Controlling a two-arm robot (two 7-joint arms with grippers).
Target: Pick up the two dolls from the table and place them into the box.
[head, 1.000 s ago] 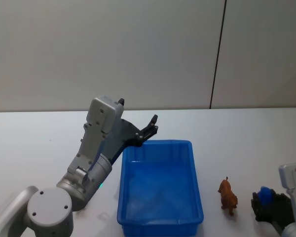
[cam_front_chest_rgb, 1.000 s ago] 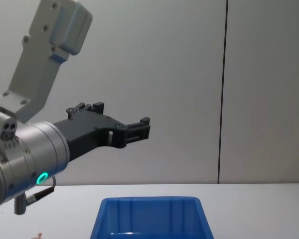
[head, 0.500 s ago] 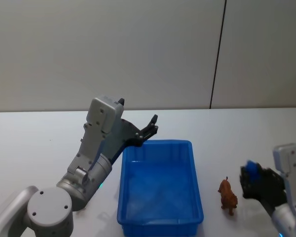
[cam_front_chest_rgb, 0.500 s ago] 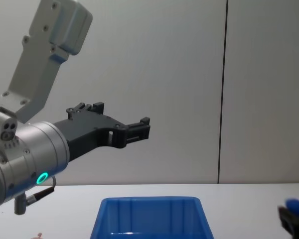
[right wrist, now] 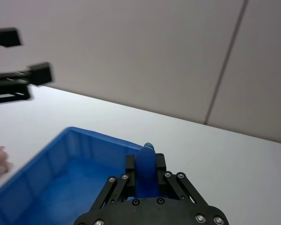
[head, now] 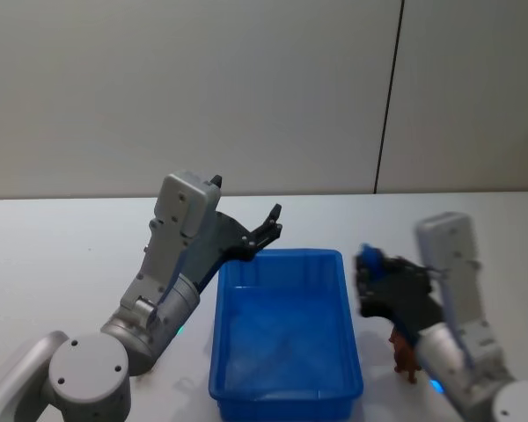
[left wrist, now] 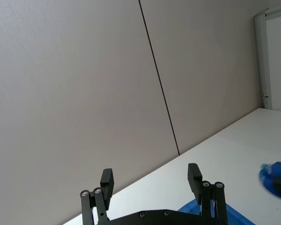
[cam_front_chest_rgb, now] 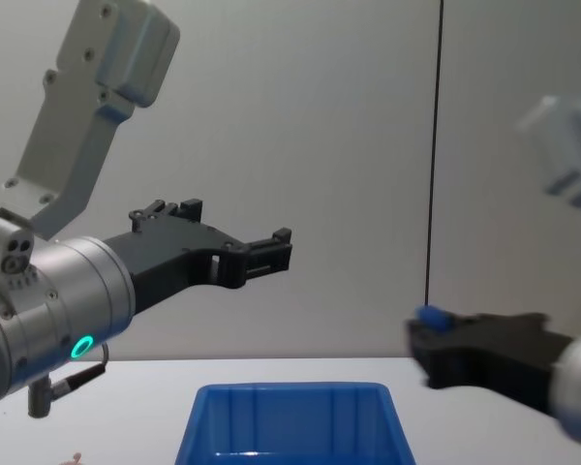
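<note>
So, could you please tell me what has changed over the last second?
The right gripper, still shut on a blue toy, rose from the near right and swung left, up beside the blue box. The left gripper stayed open above the box's far left corner; the brown doll stayed put.

A plain pale grey wall [head: 158,88] stands behind the white table [head: 53,237], lit softly and evenly. A thin dark vertical seam [head: 388,97] splits the wall into two panels, the one left of the seam wider. The table runs on below the seam to both sides. In the left wrist view, a white upright trim [left wrist: 261,56] stands well apart from the seam.
</note>
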